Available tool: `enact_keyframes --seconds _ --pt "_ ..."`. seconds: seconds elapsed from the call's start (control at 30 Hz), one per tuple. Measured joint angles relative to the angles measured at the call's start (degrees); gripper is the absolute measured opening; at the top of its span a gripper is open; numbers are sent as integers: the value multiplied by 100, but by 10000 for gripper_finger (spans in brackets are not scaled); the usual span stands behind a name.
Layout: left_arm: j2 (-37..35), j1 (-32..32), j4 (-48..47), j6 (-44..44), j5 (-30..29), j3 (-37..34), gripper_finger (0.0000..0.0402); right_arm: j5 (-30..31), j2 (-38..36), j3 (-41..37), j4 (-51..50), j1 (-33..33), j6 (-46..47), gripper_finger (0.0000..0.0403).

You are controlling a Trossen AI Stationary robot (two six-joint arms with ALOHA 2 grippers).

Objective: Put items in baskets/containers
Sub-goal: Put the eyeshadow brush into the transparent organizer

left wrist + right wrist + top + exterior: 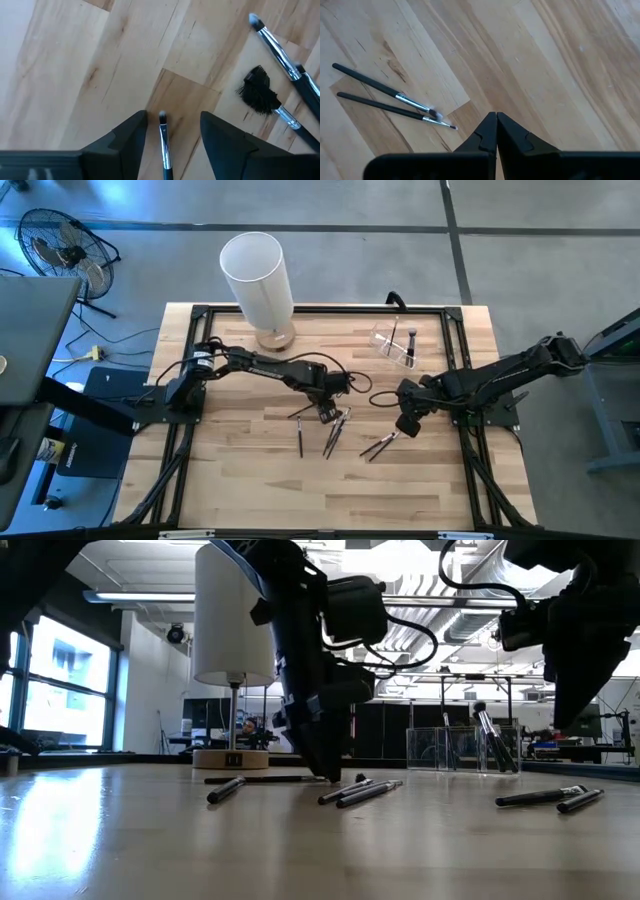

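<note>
On the wooden desk (250,480), the left end effector (172,135) hung low with its fingers apart, a thin makeup brush (164,145) lying between them. More brushes (336,430) lay scattered mid-desk, the white cylinder (258,275) behind. The right end effector (496,131) hovered, fingers together and empty, near two brushes (395,102).

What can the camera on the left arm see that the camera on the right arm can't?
Only the left wrist view shows the left gripper open, with a thin brush lying between its fingers. It also shows a fluffy black brush and a pale-tipped brush beside it.

Only the right wrist view shows the right gripper shut and holding nothing, with two thin brushes lying side by side farther off.

Both show the wooden table with makeup brushes lying flat on it. Neither shows a container.
</note>
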Motion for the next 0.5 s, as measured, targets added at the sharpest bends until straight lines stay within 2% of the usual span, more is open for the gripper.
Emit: enact_keyframes --seconds 0.17,0.33,0.5 --pt "10 116 -18 97 121 -4 125 8 0 0 16 0 0 2" --pt "13 130 -29 129 187 -11 25 12 0 0 26 0 46 4" --pt "13 116 -21 25 180 -11 4 12 0 0 26 0 44 4"
